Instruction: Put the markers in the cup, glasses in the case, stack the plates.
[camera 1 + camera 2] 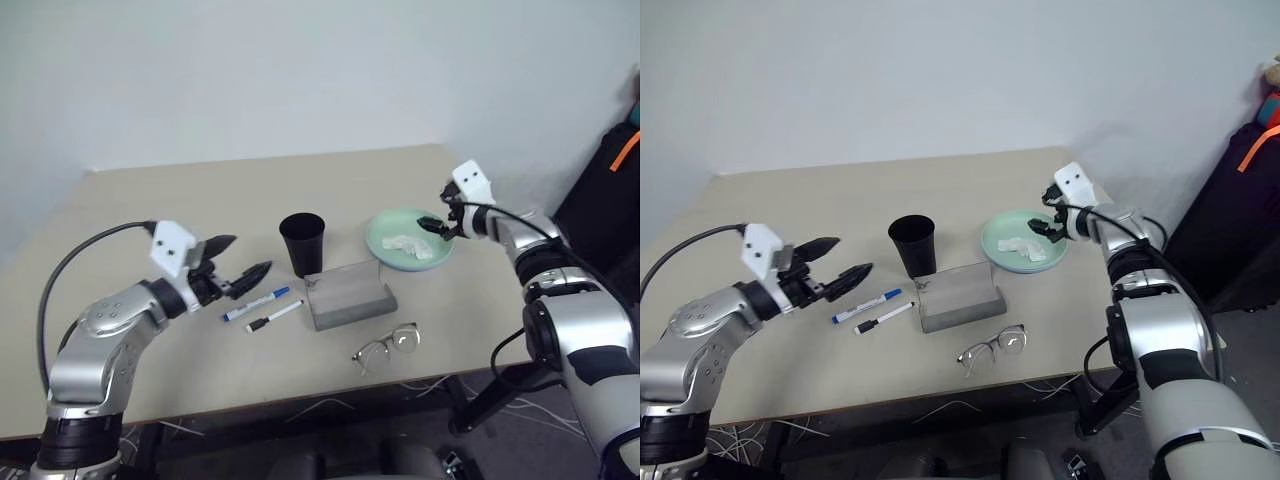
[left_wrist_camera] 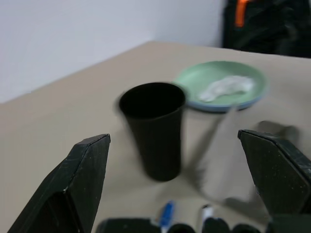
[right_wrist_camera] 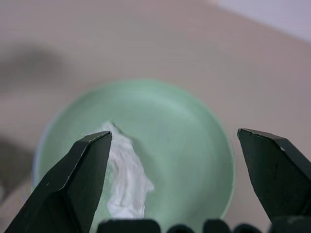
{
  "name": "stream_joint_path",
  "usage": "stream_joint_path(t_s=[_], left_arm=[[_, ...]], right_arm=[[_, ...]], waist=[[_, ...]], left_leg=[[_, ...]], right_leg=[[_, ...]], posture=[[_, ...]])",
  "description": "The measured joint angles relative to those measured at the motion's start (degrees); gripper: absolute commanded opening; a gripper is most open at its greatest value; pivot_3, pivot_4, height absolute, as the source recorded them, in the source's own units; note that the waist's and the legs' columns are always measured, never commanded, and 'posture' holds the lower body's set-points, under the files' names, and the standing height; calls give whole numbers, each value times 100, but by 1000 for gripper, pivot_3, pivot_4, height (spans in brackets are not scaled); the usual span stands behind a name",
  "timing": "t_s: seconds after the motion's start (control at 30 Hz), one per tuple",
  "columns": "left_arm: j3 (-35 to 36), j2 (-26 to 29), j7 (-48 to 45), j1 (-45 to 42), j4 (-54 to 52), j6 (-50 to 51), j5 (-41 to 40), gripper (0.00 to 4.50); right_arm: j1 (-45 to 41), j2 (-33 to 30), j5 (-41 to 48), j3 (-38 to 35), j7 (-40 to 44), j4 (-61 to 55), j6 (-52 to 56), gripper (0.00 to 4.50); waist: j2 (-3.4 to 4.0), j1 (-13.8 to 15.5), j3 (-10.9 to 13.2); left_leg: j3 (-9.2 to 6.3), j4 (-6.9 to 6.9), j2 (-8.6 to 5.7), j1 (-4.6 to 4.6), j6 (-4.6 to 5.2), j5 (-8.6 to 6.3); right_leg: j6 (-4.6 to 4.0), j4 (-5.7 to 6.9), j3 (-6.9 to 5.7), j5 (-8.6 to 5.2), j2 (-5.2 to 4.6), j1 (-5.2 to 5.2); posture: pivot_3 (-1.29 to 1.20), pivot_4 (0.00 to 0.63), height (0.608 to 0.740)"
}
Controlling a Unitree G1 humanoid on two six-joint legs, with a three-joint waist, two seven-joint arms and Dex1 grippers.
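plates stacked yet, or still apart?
Stacked: the green plate sits on the blue plate, whose rim peeks out beneath. A crumpled tissue lies on top.

Black cup (image 1: pixel 302 243); grey case (image 1: pixel 349 296); mint green plate (image 1: pixel 409 239) over light blue rim, white tissue (image 1: pixel 408 245); blue-capped marker (image 1: pixel 256 303), black-capped marker (image 1: pixel 274 316); beige table (image 1: pixel 200 200).

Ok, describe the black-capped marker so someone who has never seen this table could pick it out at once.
Start at the black cup standing near the middle of the tan table. Just left of the grey case in front of it lie two white markers side by side. The black-capped marker is the one nearer the table's front edge; its neighbour, the blue-capped marker, lies closer to the cup.
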Motion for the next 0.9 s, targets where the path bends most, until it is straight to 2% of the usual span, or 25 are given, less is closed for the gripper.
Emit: stream_joint_path(t_s=[0.17,0.23,0.37,0.5,0.7,0.9], left_arm=[[-768,-12,205,-787,-247,1111,-33,4500],[-1080,-65,342,-1137,-279,1488,10,4500],[-2140,-343,634,-1953,-292,2371,235,4500],[-2808,-517,648,-2602,-131,3053,279,4500],[-3785,-736,478,-3477,161,3702,417,4500],[-4600,-900,179,-3948,397,4039,467,4500]], right_arm=[[744,-564,384,-3,1397,-1576,456,4473],[896,-680,476,-3,1593,-1917,739,4473],[967,-929,630,-7,1854,-2612,1346,4473],[1362,-1199,874,-7,2193,-3477,1581,4473],[1912,-1544,1213,11,2637,-4419,1726,4473],[2428,-2003,1524,23,3194,-5245,1723,4473]], waist=[[0,13,1],[2,10,3],[6,0,6],[4,10,7],[4,12,9],[-2,14,12]], left_leg=[[-11,10,3,3,1,-1],[-9,19,4,4,1,-1],[-10,31,10,7,0,-1],[-20,29,12,7,1,-1],[-12,29,-1,2,3,-3],[-5,34,-11,3,15,-10]], right_leg=[[4,1,8,-3,16,10],[4,4,11,-3,19,12],[5,2,34,-4,46,18],[4,3,54,-5,67,17],[12,0,93,-9,72,15],[21,0,127,-16,79,16]], posture=[[0,0,727],[0,0,727],[0,0,727],[0,0,727],[0,0,727],[0,0,727]])
